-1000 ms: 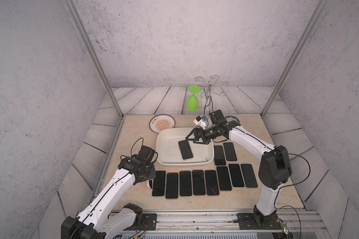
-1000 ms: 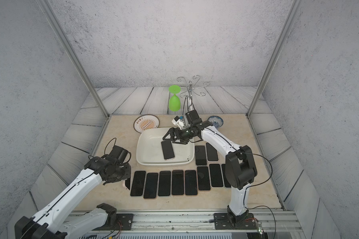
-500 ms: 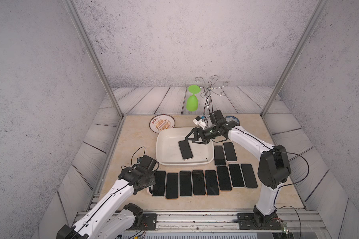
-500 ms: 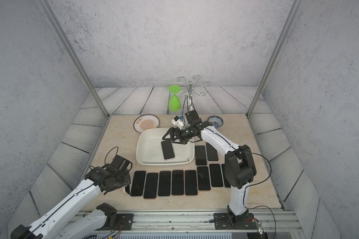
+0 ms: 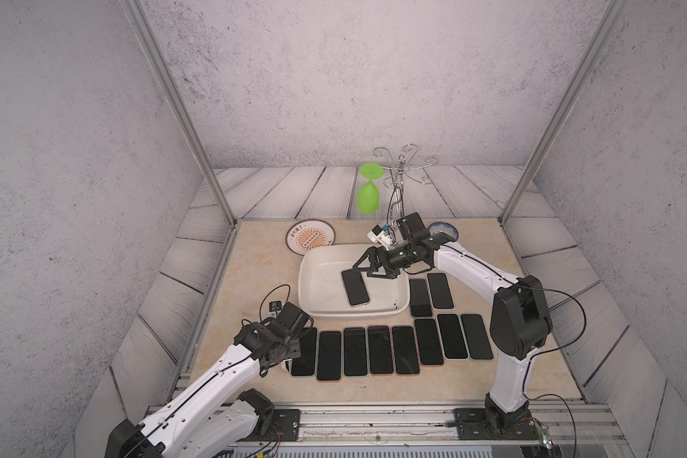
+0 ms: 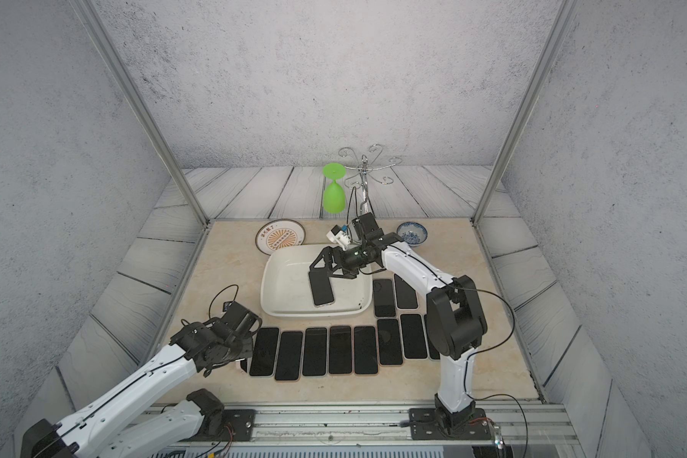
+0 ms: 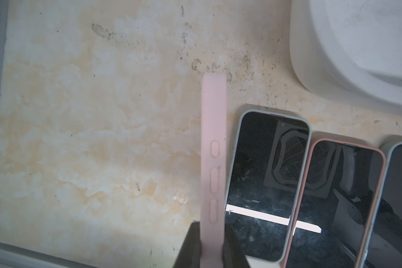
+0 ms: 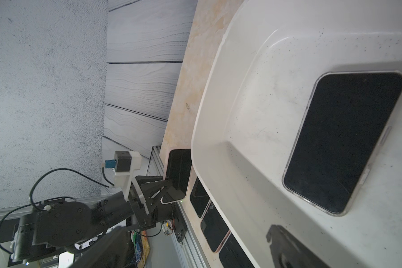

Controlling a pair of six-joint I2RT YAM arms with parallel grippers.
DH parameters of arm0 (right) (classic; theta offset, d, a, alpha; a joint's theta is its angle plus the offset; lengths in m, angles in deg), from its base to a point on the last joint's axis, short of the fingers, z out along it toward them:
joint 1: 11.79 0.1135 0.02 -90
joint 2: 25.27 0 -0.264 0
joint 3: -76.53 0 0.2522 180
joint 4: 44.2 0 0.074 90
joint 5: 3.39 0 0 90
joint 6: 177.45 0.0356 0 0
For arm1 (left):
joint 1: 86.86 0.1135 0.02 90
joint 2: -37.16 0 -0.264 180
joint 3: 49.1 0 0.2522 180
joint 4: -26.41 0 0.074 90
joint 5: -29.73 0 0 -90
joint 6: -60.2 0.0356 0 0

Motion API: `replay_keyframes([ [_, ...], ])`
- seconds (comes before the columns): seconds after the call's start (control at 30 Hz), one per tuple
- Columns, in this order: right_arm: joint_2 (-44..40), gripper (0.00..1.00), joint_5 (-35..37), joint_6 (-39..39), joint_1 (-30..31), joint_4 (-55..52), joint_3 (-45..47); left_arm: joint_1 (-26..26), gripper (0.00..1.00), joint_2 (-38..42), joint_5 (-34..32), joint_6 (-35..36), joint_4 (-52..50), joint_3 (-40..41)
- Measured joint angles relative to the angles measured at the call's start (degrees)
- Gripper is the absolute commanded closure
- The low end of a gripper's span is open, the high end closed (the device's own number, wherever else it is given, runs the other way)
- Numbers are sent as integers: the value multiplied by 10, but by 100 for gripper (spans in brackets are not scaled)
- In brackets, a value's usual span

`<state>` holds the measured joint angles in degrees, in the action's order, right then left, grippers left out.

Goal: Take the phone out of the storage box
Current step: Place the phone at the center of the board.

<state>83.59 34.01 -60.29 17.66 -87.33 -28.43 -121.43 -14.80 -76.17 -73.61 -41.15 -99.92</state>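
One phone (image 5: 355, 287) is seen lying flat, screen up, on the floor of the box (image 5: 306, 285); it has not yet been lifted. The right tool (image 5: 365, 271) is poised over its far end, jaws spread wide, with nothing between them. A pink phone (image 7: 214, 139) is clamped on edge in the closed left tool (image 7: 212, 234), beside the end of a row (image 5: 379, 351) laid out on the surface (image 5: 262, 277). Whether it touches down cannot be told. The task is judged nearly finished: one placement, then one last grasp and removal, are left.
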Motion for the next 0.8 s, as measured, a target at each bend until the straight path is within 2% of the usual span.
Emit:
replay_keyframes([
  [0.13, 0, 1, -2, -2, 0, 0, 0, -15, 99, -3, -13, -6, 0, 1],
  [0.23, 0, 1, -4, -5, 1, -3, 0, -32, 94, -3, -26, -16, -1, 5],
  [0.4, 2, 1, -4, -9, 2, -7, 2, -73, 68, -7, -60, -49, -22, 6],
  [0.53, 3, 1, -4, -11, 4, -8, 3, -80, 53, -10, -93, -82, -40, 6],
  [0.57, 3, 1, -4, -11, 4, -9, 3, -80, 47, -11, -100, -89, -44, 6],
  [0.7, 3, 1, -4, -13, 5, -9, 3, -76, 36, -11, -123, -119, -62, 5],
  [0.8, 3, 1, -4, -13, 6, -8, 3, -53, 29, -10, -129, -129, -64, 5],
])
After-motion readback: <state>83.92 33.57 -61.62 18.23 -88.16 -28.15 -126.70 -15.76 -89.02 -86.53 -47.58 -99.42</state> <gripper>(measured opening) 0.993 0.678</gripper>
